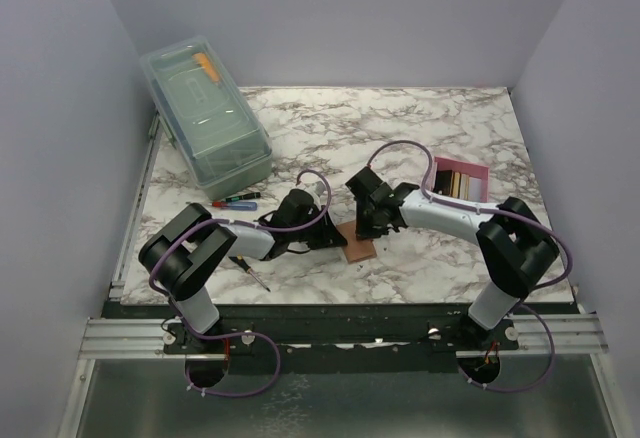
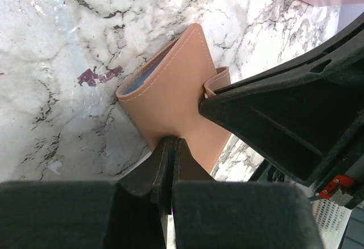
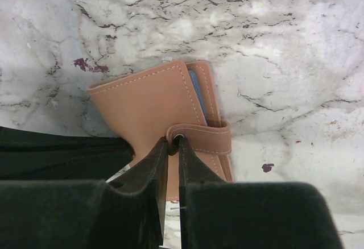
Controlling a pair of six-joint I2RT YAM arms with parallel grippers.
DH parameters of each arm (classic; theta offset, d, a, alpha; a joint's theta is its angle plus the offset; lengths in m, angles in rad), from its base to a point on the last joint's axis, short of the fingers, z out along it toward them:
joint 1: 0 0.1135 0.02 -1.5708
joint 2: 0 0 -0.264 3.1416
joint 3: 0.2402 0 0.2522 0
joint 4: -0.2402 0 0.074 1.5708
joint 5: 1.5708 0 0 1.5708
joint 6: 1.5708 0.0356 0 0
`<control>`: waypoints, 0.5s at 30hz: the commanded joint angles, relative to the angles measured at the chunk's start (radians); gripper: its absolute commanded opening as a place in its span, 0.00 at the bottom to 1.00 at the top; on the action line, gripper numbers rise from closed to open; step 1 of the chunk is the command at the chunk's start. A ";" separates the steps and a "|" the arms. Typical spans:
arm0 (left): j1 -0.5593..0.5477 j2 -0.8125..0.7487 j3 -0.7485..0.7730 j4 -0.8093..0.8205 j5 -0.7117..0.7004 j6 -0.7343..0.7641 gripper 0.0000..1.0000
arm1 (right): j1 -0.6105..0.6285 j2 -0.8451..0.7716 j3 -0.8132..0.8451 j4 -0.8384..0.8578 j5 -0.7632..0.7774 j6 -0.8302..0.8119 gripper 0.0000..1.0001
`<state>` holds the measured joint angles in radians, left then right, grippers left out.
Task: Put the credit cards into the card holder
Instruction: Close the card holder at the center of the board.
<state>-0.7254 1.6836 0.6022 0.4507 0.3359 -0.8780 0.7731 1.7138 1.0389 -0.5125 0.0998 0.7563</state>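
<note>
The square tan leather card holder [image 3: 148, 107] lay strapped shut mid marble surface [image 1: 400, 128]. The left hand [image 2: 172, 142] was closed at its edge and the right hand [image 3: 174, 142] barely parted at the strap. The thin credit cards [image 1: 456, 184] seemingly waited in the pink plastic tray [image 1: 478, 169], far right.

Your two arms are built alike: the left arm [image 1: 205, 248] and the right arm [image 1: 455, 216] each have smooth, pale grey-white link shells set between chunky matte black joint housings, and each rises from its base on a white column. On each arm a purple cable [image 1: 262, 373] loops out at the base and arcs along the links. In your wrist views, the left gripper [image 2: 172, 142] and the right gripper [image 3: 172, 142] have matte black, wedge-shaped fingers.
</note>
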 commanded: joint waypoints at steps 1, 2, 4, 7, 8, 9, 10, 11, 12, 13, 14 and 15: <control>-0.018 0.036 -0.031 -0.043 -0.048 0.019 0.00 | 0.010 0.068 -0.112 0.159 -0.158 0.003 0.11; -0.018 0.032 -0.033 -0.041 -0.048 0.020 0.00 | 0.004 0.060 -0.122 0.166 -0.163 0.003 0.11; -0.019 0.028 -0.034 -0.041 -0.045 0.017 0.00 | -0.006 0.045 -0.141 0.182 -0.179 -0.001 0.12; -0.018 0.020 -0.035 -0.041 -0.041 0.017 0.00 | -0.025 0.024 -0.161 0.201 -0.209 -0.001 0.19; -0.018 0.018 -0.035 -0.041 -0.041 0.018 0.00 | -0.029 0.016 -0.165 0.204 -0.213 -0.001 0.19; -0.017 0.017 -0.036 -0.041 -0.041 0.017 0.00 | -0.034 0.009 -0.170 0.206 -0.217 0.000 0.19; -0.018 0.017 -0.036 -0.041 -0.041 0.018 0.00 | -0.038 0.003 -0.173 0.211 -0.222 0.000 0.17; -0.019 0.017 -0.036 -0.041 -0.041 0.018 0.00 | -0.042 -0.002 -0.177 0.213 -0.226 0.000 0.15; -0.019 0.017 -0.036 -0.040 -0.040 0.018 0.00 | -0.045 -0.005 -0.179 0.213 -0.227 -0.001 0.12; -0.018 0.016 -0.035 -0.041 -0.038 0.016 0.00 | -0.048 -0.008 -0.181 0.210 -0.226 -0.001 0.08; -0.018 0.015 -0.035 -0.041 -0.037 0.016 0.00 | -0.050 -0.011 -0.183 0.208 -0.226 -0.002 0.04; -0.020 0.015 -0.035 -0.041 -0.037 0.015 0.00 | -0.052 -0.015 -0.185 0.209 -0.226 -0.003 0.01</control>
<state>-0.7258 1.6783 0.5922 0.4660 0.3332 -0.8780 0.7044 1.6306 0.9161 -0.3553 -0.0311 0.7406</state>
